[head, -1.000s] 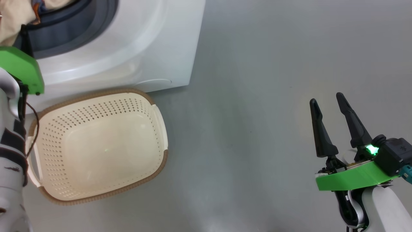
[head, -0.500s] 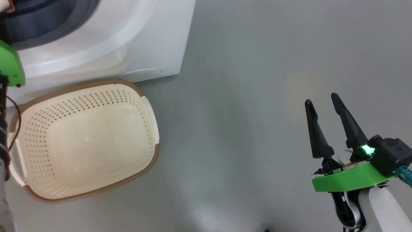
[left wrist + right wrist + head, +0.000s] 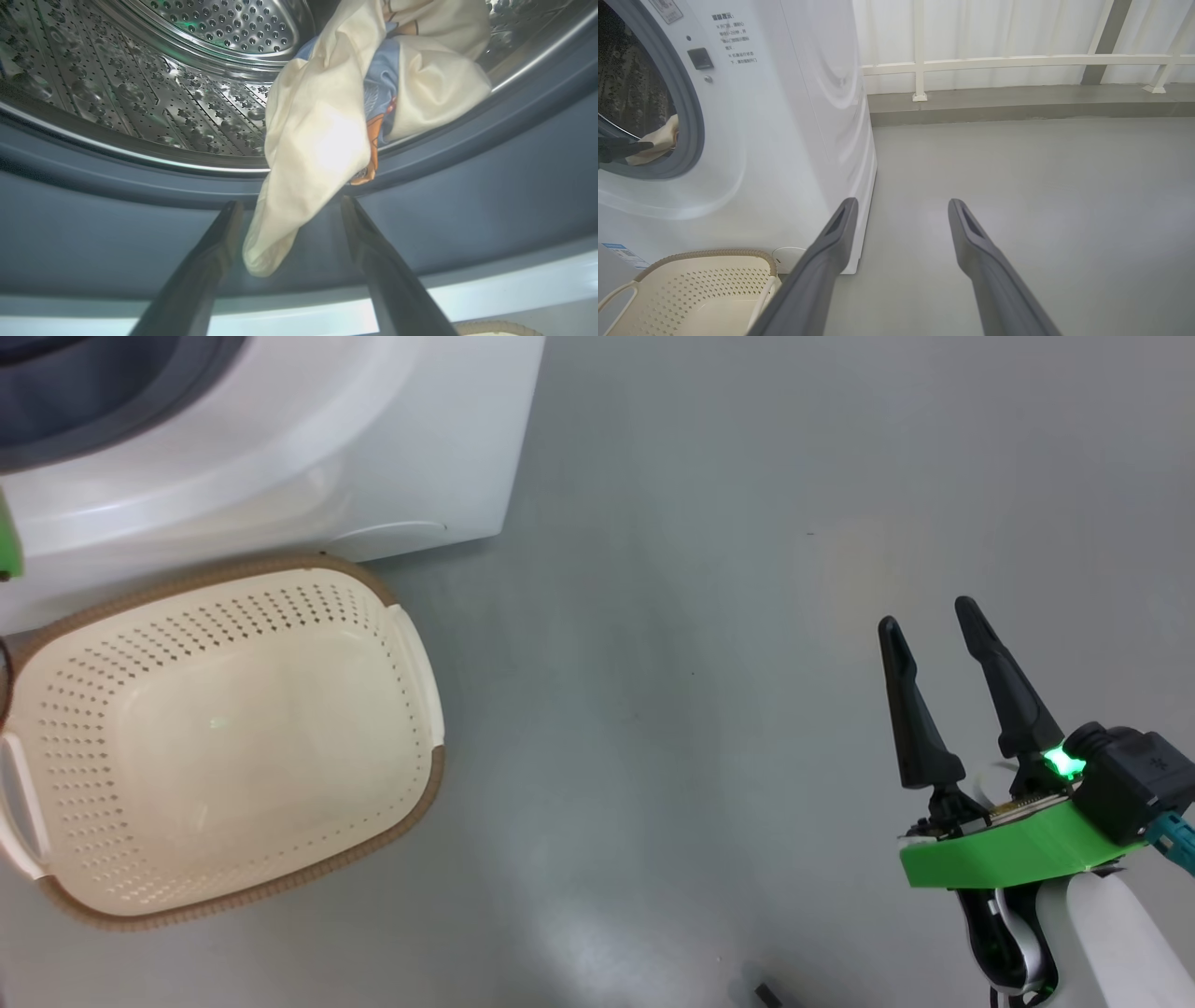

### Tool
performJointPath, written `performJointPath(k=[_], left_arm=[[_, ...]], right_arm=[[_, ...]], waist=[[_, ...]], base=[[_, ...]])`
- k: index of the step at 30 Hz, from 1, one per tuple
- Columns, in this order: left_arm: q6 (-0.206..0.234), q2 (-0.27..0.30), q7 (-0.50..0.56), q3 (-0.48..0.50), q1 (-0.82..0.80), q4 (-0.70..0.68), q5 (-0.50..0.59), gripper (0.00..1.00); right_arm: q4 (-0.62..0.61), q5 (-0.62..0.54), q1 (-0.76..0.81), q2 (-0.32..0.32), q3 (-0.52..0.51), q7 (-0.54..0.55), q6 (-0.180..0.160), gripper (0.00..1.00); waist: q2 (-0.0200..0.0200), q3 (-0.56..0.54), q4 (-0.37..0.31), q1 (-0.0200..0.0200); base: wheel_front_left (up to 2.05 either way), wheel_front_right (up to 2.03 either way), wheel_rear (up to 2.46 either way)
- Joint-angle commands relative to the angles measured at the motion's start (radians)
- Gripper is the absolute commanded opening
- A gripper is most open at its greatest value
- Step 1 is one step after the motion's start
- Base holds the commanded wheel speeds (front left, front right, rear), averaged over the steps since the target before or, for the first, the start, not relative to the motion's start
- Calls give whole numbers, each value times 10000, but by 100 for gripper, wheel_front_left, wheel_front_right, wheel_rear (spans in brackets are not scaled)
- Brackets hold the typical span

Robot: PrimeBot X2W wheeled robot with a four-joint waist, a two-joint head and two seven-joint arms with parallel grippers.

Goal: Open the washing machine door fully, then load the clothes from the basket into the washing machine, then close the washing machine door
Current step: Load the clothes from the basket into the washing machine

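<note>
- Since the earlier frames the head view is swung to the right, so the washing machine (image 3: 373, 448) and the basket (image 3: 93, 644) are carried toward the picture's left edge. This is taken as a turn of the camera, not a shift of the things. Only a sliver of the left arm's green plate (image 3: 7, 546) is left in the picture.
- The basket is seen empty on the floor, just in front of the machine.
- The clothes (image 3: 322, 121) are lodged at the mouth of the steel drum (image 3: 187, 107). A cream end is draped out over the grey rubber ring (image 3: 117, 224).
- The left gripper (image 3: 290, 203) is held with its fingers spread and nothing clamped. The hanging cream end dangles between them.
- Loading is judged nearly done, with only the hanging end left to be tucked in.
- For a clean finish, the end should be pinched, lifted over the ring and let go well inside the drum. A shallow push is likely to let it slide back out.
- If the ring is not cleared, fabric may be trapped when the washing machine door is shut.
- The left gripper is posed low before the opening, fingers aimed forward and somewhat down across the ring into the drum.
- The right gripper (image 3: 924, 616) is parked well apart over bare floor, fingers parted, empty and pointing forward.
</note>
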Motion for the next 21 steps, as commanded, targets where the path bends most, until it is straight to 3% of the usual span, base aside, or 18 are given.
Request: performJointPath(k=[1,3,4,5,6,7,21], left_arm=[[81,585,9,14,-263,-159,-75,100],[118,622,34,-1,-266,-145,-108,100],[135,649,48,-10,-248,-137,-122,95],[155,678,45,-18,-228,-131,-136,68],[171,705,41,-28,-214,-126,-149,31],[184,723,47,-41,-207,-121,-161,2],[189,543,-301,-390,-612,-149,-273,0]], right_arm=[[-263,78,-125,-105,223,-78,44,100],[-266,83,-133,-113,219,-78,44,100],[-264,85,-132,-111,225,-78,44,100],[-262,86,-125,-111,232,-78,44,100],[-268,86,-112,-111,236,-78,44,100],[-277,84,-100,-108,237,-78,44,100],[-291,83,-32,39,311,-78,44,100]], waist=[[0,48,-51,0],[0,69,-100,0],[0,64,-130,0],[0,54,-156,0],[0,47,-182,0],[0,46,-204,0],[0,25,-356,0]], base=[[0,0,0],[0,0,0],[0,0,0],[0,0,0],[0,0,0],[0,0,0],[0,0,0]])
